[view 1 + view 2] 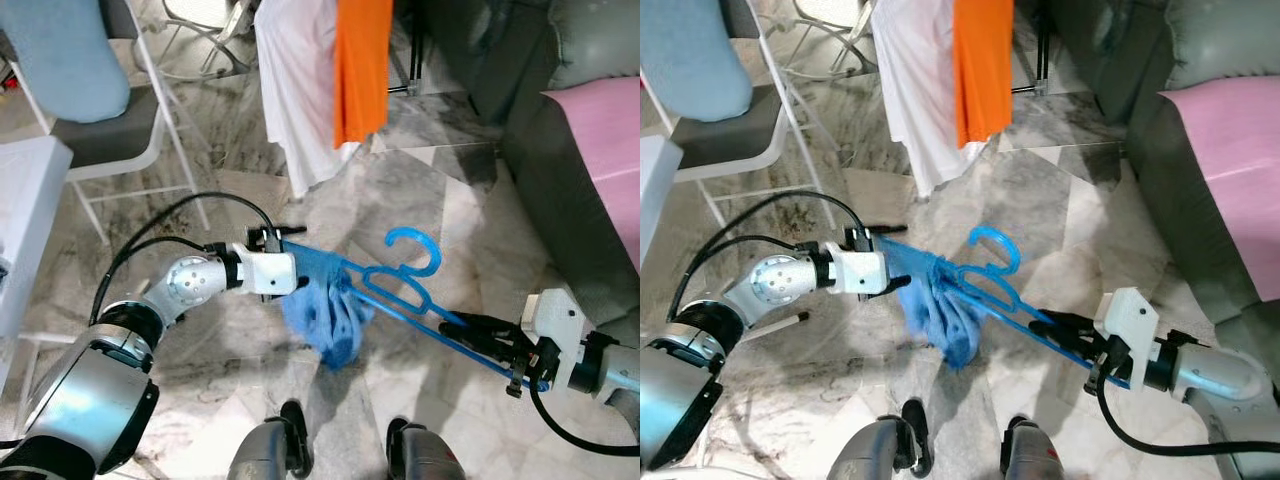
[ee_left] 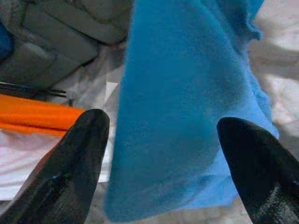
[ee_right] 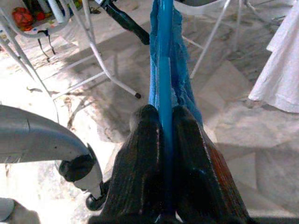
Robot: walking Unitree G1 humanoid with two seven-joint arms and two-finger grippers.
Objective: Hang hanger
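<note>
One blue hanger (image 1: pixel 405 285) is held low over the marble floor (image 1: pixel 440 210), between two grippers. The right gripper (image 3: pixel 161 140) has its two fingers pressed together on one of the hanger's sloping arms. The left gripper (image 2: pixel 161 140) has its two fingers spread wide, with one blue cloth (image 1: pixel 325 315), draped on the hanger, between them; contact with the cloth cannot be judged. Two garments hang beyond: one white (image 1: pixel 295 90), one orange (image 1: pixel 362 65).
</note>
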